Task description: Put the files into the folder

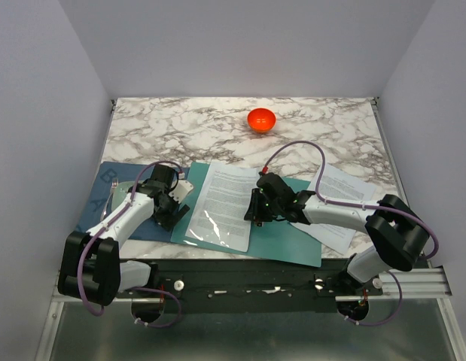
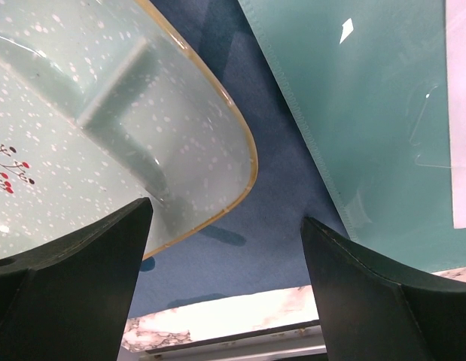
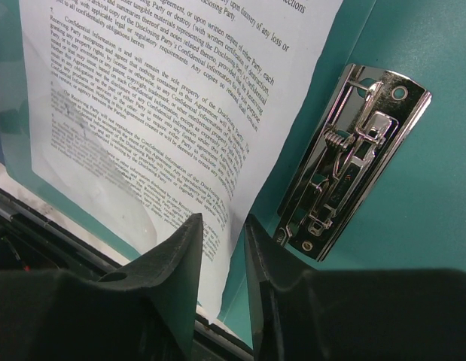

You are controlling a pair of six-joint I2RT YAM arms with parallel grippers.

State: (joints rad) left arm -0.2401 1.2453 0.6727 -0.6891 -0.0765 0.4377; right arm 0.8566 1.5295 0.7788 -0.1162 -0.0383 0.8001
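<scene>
The teal folder (image 1: pixel 281 233) lies open near the table's front edge, and its metal clip (image 3: pixel 349 158) is bare. One printed sheet (image 1: pixel 225 203) lies on its left half, with its lower part under the glossy clear pocket. More sheets (image 1: pixel 345 199) lie on the table at the folder's right, partly under my right arm. My right gripper (image 1: pixel 253 210) is at the first sheet's right edge. In the right wrist view the gripper (image 3: pixel 217 222) has a narrow gap between its jaws, and the edge of the sheet (image 3: pixel 165 98) runs into that gap. My left gripper (image 1: pixel 172 214) is wide open and empty beside the folder's left edge (image 2: pixel 368 113).
A dark blue mat (image 1: pixel 105 195) lies left of the folder with a pale mint plate (image 1: pixel 121 192) on it. Both show under the left gripper (image 2: pixel 226 218), the plate (image 2: pixel 82 128) on the left. A red bowl (image 1: pixel 261 119) stands at the back centre.
</scene>
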